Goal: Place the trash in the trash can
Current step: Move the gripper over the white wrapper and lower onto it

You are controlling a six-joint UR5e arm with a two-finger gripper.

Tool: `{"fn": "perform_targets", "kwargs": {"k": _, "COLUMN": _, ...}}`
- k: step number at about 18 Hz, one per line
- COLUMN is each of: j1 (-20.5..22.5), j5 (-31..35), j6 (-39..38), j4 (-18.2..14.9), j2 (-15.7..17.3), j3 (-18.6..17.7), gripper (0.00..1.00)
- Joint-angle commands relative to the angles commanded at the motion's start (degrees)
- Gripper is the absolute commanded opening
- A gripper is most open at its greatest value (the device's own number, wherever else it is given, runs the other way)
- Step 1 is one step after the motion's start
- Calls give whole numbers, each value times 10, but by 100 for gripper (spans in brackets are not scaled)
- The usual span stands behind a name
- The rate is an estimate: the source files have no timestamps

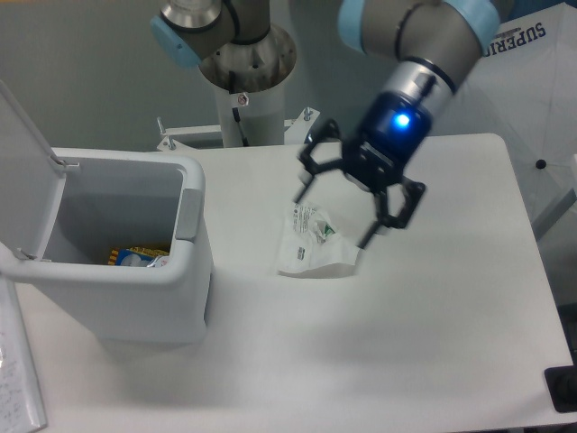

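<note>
You get bright, even overhead light with a cool cast. The table (pixel 433 316) reads nearly blown out, its shadows soft and faint. A darker shadow sits right of the bin (pixel 135 298). The gripper (pixel 353 209) is slightly motion-blurred, its blue LED flaring. The bin's inside is dim; overall sharpness is modest.

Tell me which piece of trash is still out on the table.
The crumpled wrapper, white-clear with green marks, lying under the open gripper. The bottle already lies inside the trash can.
</note>
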Motion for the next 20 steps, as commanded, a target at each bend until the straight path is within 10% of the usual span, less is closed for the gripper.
{"fn": "perform_targets", "kwargs": {"k": 5, "j1": -61, "j5": 193, "j6": -12, "j4": -135, "j2": -48, "j3": 77, "gripper": 100}}
{"fn": "perform_targets", "kwargs": {"k": 12, "j1": -124, "j5": 431, "j6": 11, "j4": -142, "j2": -48, "j3": 4, "gripper": 100}}
{"fn": "perform_targets", "kwargs": {"k": 20, "j1": -135, "j5": 499, "j6": 22, "j4": -134, "j2": -32, "j3": -76, "gripper": 100}}
